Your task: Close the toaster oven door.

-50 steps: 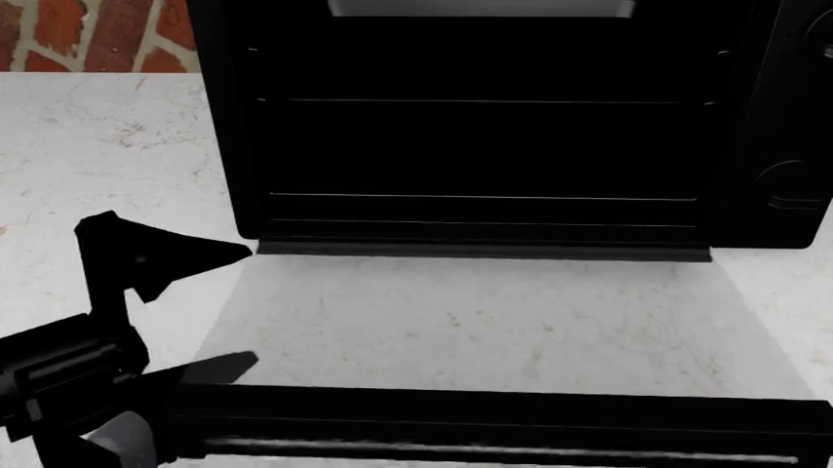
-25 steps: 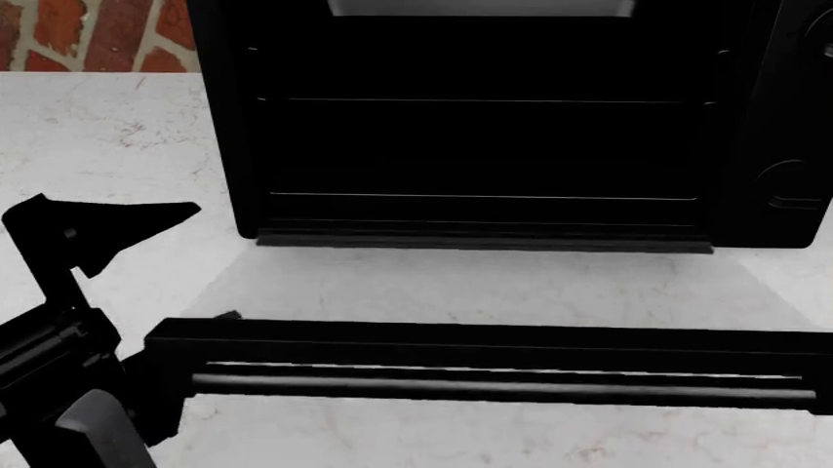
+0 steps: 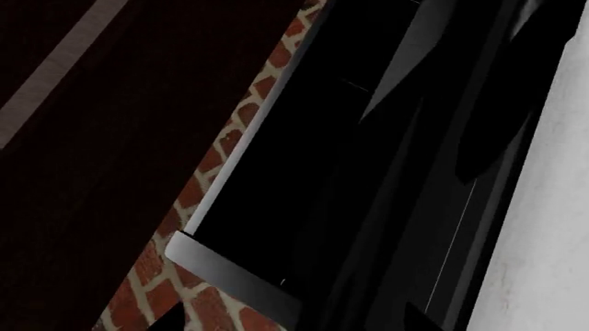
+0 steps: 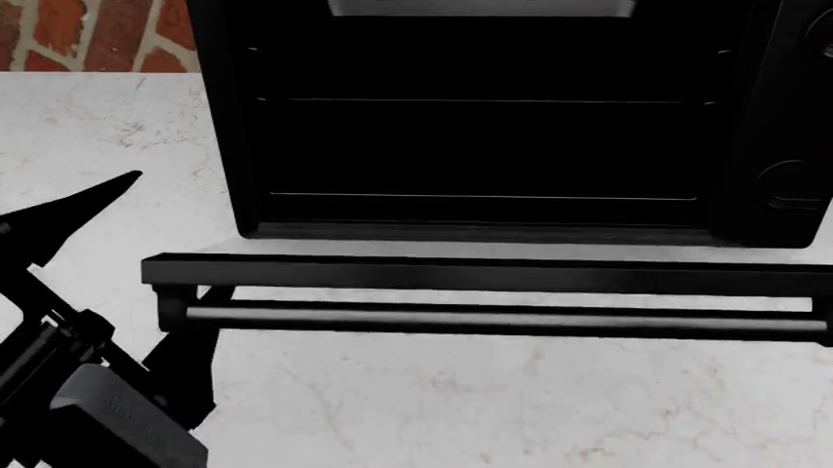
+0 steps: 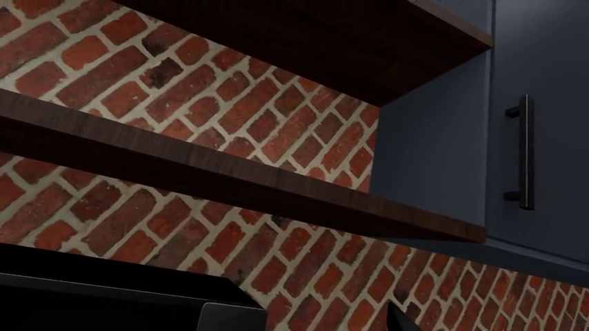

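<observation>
Door half-raised, my L arm under its near-left corner.

The toaster oven door (image 4: 482, 275) hangs partway up in front of the toaster oven (image 4: 482, 117) cavity, its handle bar (image 4: 501, 319) running left-right across head view. My left gripper (image 4: 124, 263) is spread open at the door's left end, the nearer arm; door lies to its right. R gripper not in view, state unknown.
</observation>
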`<state>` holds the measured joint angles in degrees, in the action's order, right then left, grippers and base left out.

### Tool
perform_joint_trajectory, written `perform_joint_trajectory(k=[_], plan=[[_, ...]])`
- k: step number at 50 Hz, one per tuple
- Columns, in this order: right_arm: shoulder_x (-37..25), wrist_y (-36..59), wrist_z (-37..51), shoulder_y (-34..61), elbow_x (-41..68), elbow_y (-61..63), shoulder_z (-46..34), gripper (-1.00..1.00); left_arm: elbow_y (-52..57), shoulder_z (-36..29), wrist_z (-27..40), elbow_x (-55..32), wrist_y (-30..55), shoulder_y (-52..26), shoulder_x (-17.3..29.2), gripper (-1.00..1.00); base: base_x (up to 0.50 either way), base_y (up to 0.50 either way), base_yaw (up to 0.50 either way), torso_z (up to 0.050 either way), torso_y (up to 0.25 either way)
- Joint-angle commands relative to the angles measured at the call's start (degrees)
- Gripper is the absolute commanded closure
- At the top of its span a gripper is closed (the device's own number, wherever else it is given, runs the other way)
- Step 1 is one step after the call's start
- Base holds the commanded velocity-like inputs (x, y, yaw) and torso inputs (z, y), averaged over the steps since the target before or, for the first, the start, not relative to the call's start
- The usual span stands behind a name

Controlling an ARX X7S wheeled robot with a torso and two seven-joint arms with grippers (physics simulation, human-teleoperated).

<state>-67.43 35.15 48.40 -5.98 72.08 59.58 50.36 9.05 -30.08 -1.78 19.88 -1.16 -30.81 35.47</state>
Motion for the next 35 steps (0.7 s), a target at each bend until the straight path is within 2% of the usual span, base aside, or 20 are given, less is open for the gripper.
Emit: perform_joint_trajectory(k=[1,17,24,35], plan=[[0.5,-1.1,-0.3,-2.4,-0.1,0.1,2.4,-1.00,7.8,2.5,5.6,-1.1,13.3,4.6,-8.6,-1.00,0.00,0.00,0.00,0.000,0.000],[0.5,-2.3,-0.5,-6.4,1.3,0.3,7.5,-1.00,3.4,3.8,6.6,-4.5,20.6,-0.4,-17.1,-1.00,0.00,0.00,0.00,0.000,0.001],[1.0,-4.9,-1.0,-9.8,-0.5,0.2,8.0,-1.00,5.2,4.9,6.2,-5.3,30.9,-4.2,-22.8,-1.00,0.00,0.00,0.00,0.000,0.000],[-0.7,-6.2,0.1,-10.9,0.3,-0.2,8.6,-1.00,-0.1,6.2,9.1,-7.0,34.8,-8.3,-29.3,-1.00,0.00,0.00,0.00,0.001,0.000]])
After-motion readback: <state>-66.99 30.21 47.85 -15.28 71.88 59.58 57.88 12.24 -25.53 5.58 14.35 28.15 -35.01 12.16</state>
